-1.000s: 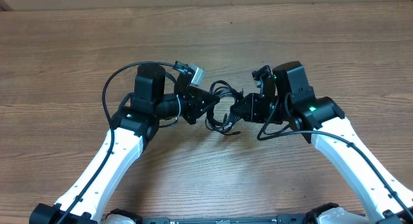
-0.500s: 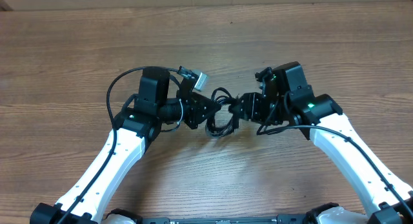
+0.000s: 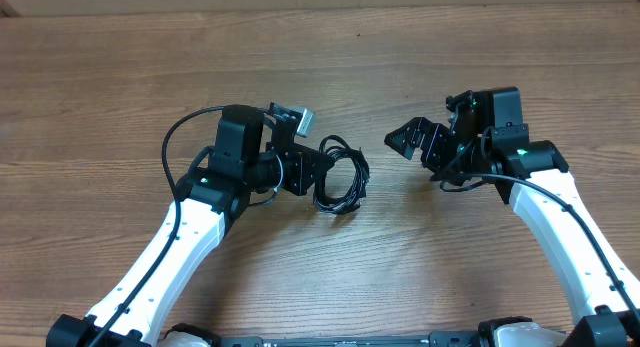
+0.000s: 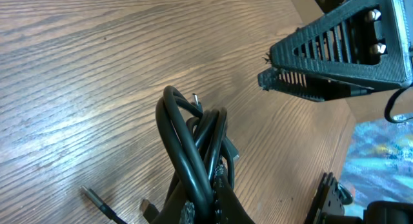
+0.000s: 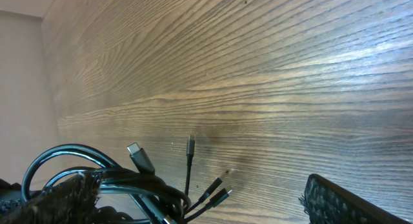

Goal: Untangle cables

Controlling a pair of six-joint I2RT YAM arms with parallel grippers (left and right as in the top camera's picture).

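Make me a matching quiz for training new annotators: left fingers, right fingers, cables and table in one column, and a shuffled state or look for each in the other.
Column one
1. left fingers
2. right fingers
3. cables
4. table

Column two
a. brown wood grain
b. open, holding nothing
c. looped in a black bundle, plug ends sticking out
d. shut on the bundle

Pairs: 1-d, 2-b, 3-c, 4-a

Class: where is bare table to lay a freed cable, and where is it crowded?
Free: the far table strip; the gap between the cables and the open right gripper; the near patch between left arm and right arm. Crowded: around the left gripper, shut on the cables.
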